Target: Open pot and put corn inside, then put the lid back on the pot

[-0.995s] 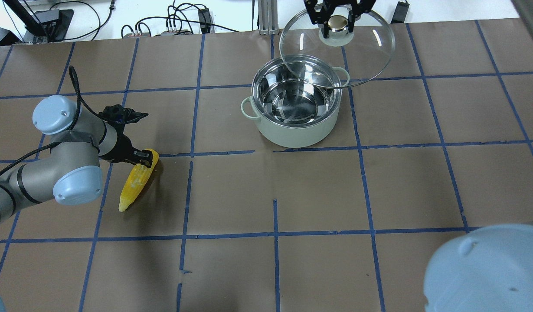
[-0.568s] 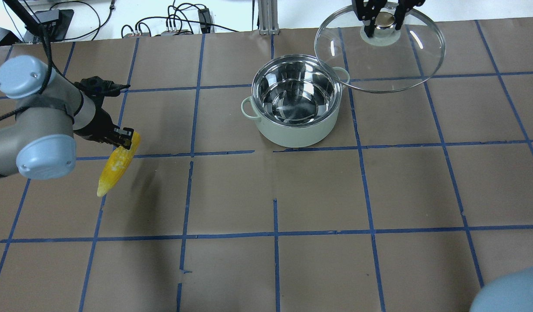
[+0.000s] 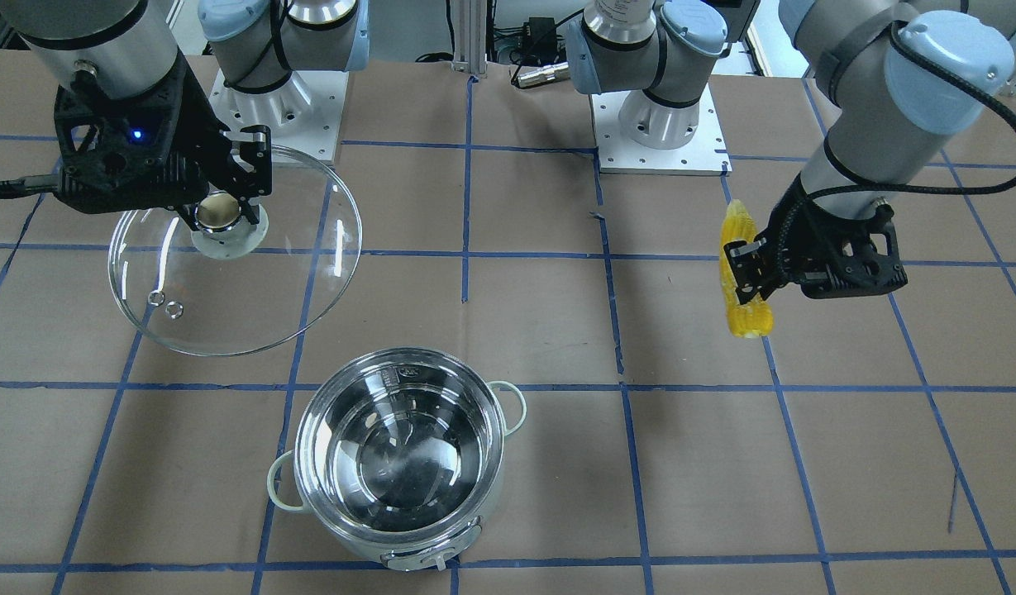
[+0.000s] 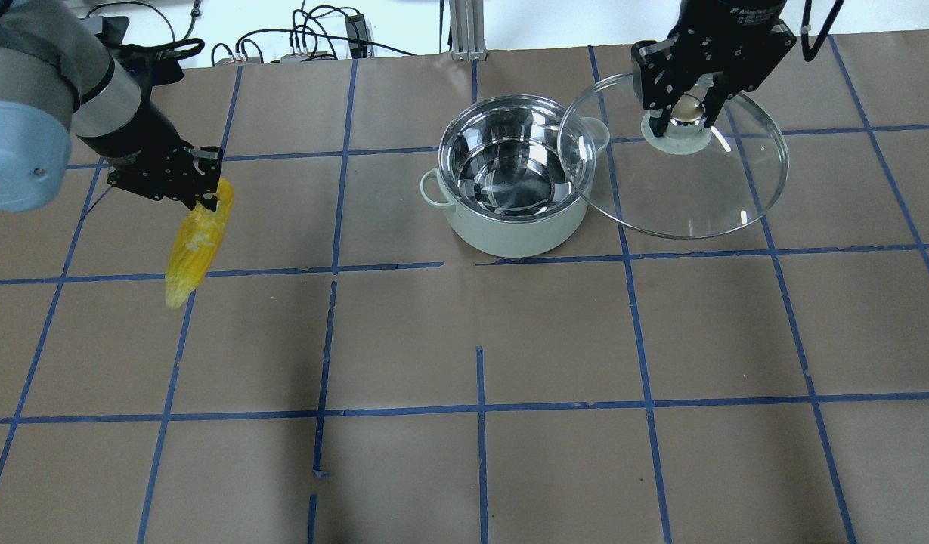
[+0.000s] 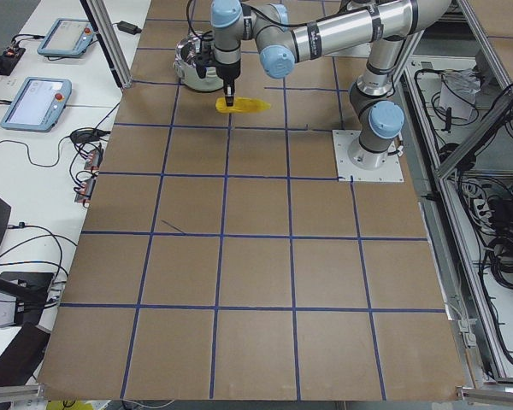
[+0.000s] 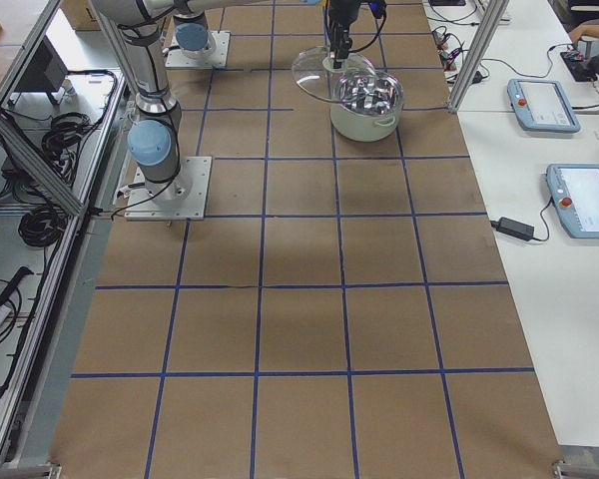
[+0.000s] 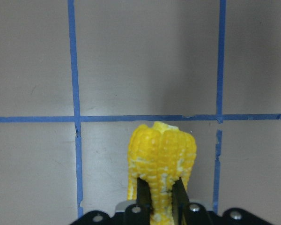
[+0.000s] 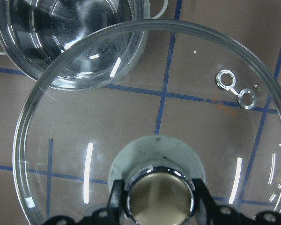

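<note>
Overhead exterior view has the pot point(image 4: 509, 236) standing open on the table point(image 4: 555, 340), shiny bowl bare, nothing inside it, so the first step, lid off, looks done. The right gripper point(image 4: 687, 115) has its jaws clamped on the metal knob of the lid point(image 4: 698, 193). The glass dome hangs just beside the pot on the robot's right, and its rim overlaps the pot's far handle in this view. From the right wrist camera it looks raised above the pot's edge rather than resting on it, though I can't be sure the two are apart.

Over on the other side, the left gripper point(image 4: 205, 198) has its jaws pinched narrow on the thick end of the corn point(image 4: 193, 240). The wrist camera shows both fingers biting into the kernels. The cob looks lifted off the table, its pointed tip slanting back toward the robot, well apart from the pot.

By my reckoning we're about a third of the way through: pot opened, corn picked up. The corn has yet to travel across and drop into the bowl, and the lid has yet to go back on. The mouth of the pot looks mostly clear for that drop
</note>
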### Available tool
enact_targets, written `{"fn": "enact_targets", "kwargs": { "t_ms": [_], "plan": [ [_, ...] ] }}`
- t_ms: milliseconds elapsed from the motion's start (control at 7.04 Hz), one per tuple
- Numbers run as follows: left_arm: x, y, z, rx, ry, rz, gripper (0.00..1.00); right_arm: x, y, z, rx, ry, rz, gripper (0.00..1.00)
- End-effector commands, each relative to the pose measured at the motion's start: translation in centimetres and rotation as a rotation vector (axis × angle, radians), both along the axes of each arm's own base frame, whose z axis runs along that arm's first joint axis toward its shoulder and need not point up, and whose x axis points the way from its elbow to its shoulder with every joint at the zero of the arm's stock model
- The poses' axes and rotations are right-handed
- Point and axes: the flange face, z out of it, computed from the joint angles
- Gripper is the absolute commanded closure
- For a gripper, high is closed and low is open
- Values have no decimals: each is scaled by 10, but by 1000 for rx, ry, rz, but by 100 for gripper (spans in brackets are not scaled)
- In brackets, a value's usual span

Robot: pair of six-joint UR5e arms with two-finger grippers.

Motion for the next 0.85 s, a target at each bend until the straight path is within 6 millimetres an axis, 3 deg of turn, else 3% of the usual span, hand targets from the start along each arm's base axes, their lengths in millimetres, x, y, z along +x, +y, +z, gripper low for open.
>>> {"fn": "enact_targets", "kwargs": {
  "t_ms": [0, 284, 568, 711],
  "plan": [
    [-74, -12, 20, -21, 7, 110, 83, -2, 21, -19, -25, -1, -4, 86],
    [-114, -20, 19, -25, 31, 197, 88, -3, 28, -39, -33, 1, -16, 85],
    [-149, -26, 12, -33, 69, 276, 89, -2, 34, -40, -19, 9, -21, 85],
    [-176, -34, 2, -50, 104, 313, 90, -5, 34, -40, -16, 11, -27, 84]
  ]
}}
